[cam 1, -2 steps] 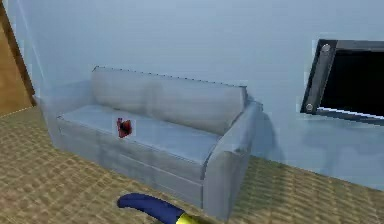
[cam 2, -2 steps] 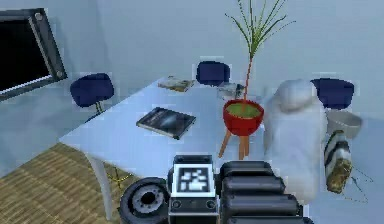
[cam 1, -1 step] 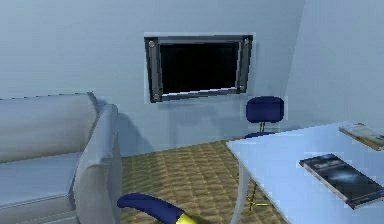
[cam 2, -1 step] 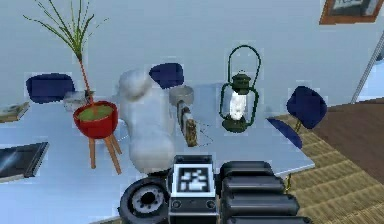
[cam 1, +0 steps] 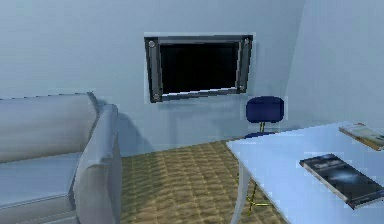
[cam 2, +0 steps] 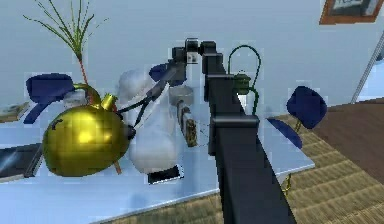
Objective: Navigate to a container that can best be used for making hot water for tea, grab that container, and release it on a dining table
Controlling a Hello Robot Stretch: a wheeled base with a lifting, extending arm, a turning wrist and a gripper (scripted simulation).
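Note:
A shiny golden kettle with a dark handle is at the arm side view's left, over the near part of a pale dining table. The dark arm rises from the bottom edge to a white marker square. Left of it the gripper reaches its thin fingers down toward the kettle's top. The table and other things lie behind the kettle, so I cannot tell whether the gripper holds it. The same table shows at the forward view's right.
On the table stand a white rounded vase, a leafy plant, a pale jug, a green wire-framed thing and a dark flat slab. Blue chairs flank it. Ahead are a grey sofa, a wall screen, a blue chair and books.

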